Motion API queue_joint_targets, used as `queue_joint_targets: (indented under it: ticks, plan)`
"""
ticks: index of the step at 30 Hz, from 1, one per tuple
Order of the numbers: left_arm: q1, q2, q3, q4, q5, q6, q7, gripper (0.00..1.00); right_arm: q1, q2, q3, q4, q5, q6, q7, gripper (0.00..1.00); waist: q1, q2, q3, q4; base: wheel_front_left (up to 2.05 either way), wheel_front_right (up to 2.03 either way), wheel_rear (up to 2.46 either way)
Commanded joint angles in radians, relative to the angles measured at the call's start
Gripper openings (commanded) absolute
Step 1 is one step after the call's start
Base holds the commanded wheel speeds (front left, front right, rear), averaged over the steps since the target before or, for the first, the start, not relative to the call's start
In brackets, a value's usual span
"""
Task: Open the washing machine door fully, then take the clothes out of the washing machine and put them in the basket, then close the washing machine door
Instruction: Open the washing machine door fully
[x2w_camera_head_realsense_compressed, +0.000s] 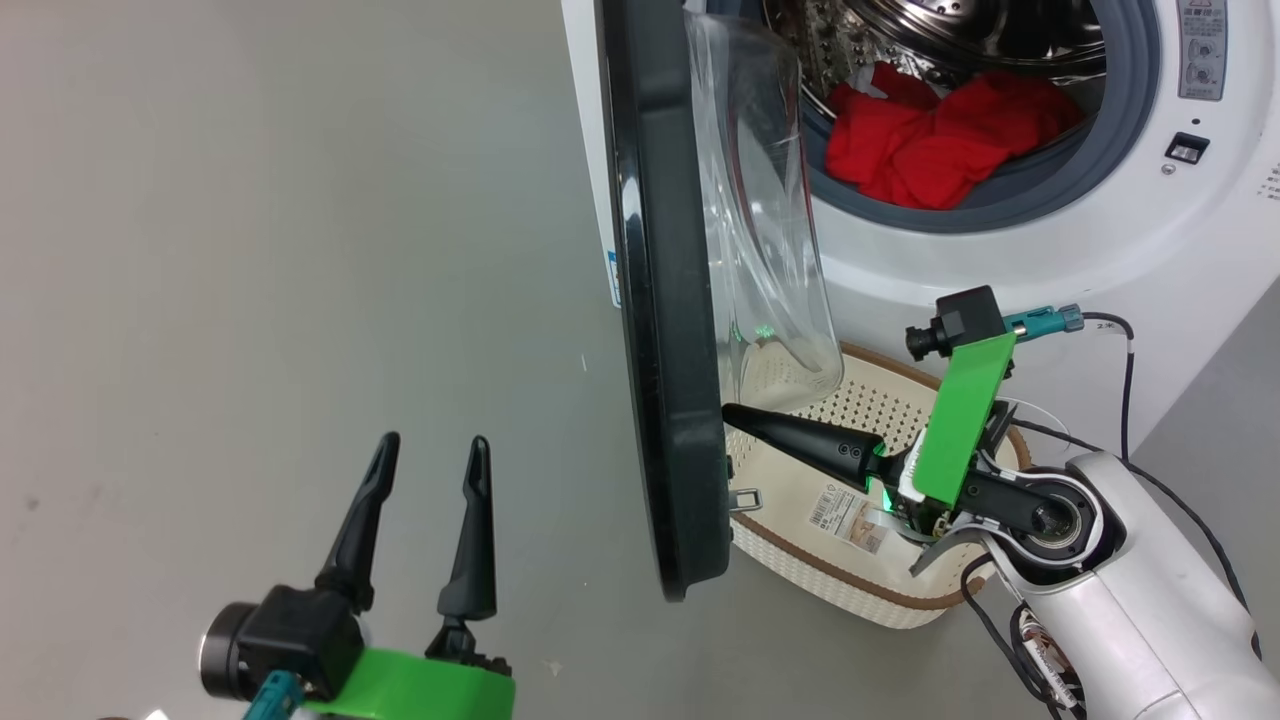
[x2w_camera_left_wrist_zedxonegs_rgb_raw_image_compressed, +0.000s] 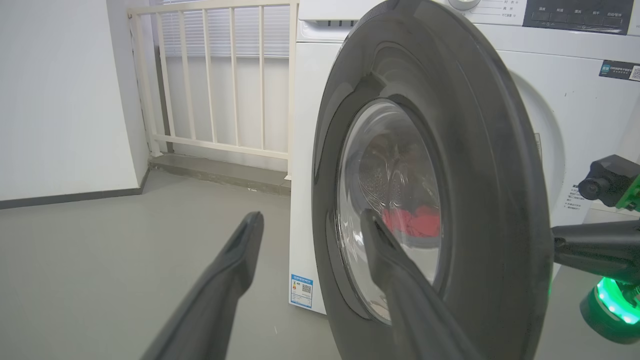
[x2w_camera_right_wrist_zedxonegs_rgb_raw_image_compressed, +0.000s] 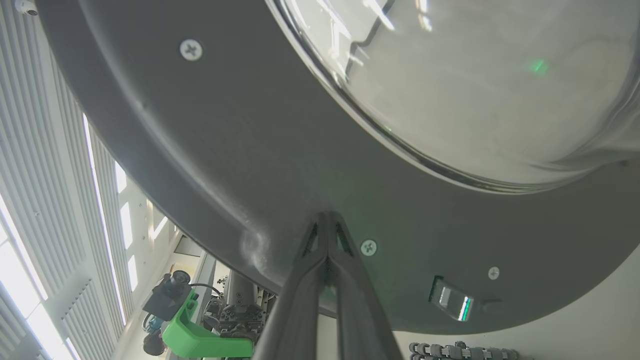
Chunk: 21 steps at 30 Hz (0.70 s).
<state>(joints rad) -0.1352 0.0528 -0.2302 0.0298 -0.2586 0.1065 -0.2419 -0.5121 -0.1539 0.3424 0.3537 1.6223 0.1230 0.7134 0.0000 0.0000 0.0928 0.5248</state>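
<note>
The right gripper (x2w_camera_head_realsense_compressed: 732, 410) has its fingers pressed together on nothing, tips touching the dark grey inner face of the washing machine door (x2w_camera_head_realsense_compressed: 660, 300) near its lower rim; the left gripper (x2w_camera_head_realsense_compressed: 433, 445) stands spread wide, holding nothing, above the floor (x2w_camera_head_realsense_compressed: 250, 250). The door juts edge-on from the washing machine (x2w_camera_head_realsense_compressed: 1000, 260), with broad floor on its outer side, the basket (x2w_camera_head_realsense_compressed: 880, 590) just beside its inner side, and the clothes (x2w_camera_head_realsense_compressed: 940, 140) lying in the drum (x2w_camera_head_realsense_compressed: 950, 40). The right forearm (x2w_camera_head_realsense_compressed: 1150, 600) reaches from lower right over the basket.

White washing machine (x2w_camera_head_realsense_compressed: 1000, 270); glossy black door rim (x2w_camera_head_realsense_compressed: 660, 300); red clothes (x2w_camera_head_realsense_compressed: 940, 140); cream perforated basket (x2w_camera_head_realsense_compressed: 840, 585), rim apparently brown woven.
</note>
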Motion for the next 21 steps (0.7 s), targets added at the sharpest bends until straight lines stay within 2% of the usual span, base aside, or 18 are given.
queue_joint_targets:
  ticks: [1,21]
  plan:
    - [0.001,0.017,0.029,-0.025,-0.006,0.011,0.0,1.0,-0.01,0.018,0.024,-0.028,0.007,0.008,0.006,0.0,0.0,0.0,0.003,0.002,0.0,0.0,0.0]
    - [0.031,0.024,0.04,-0.058,-0.018,0.037,-0.006,1.0,-0.06,0.037,0.061,0.0,0.014,0.008,0.01,0.0,0.0,0.0,0.02,0.013,0.0,0.0,0.0]
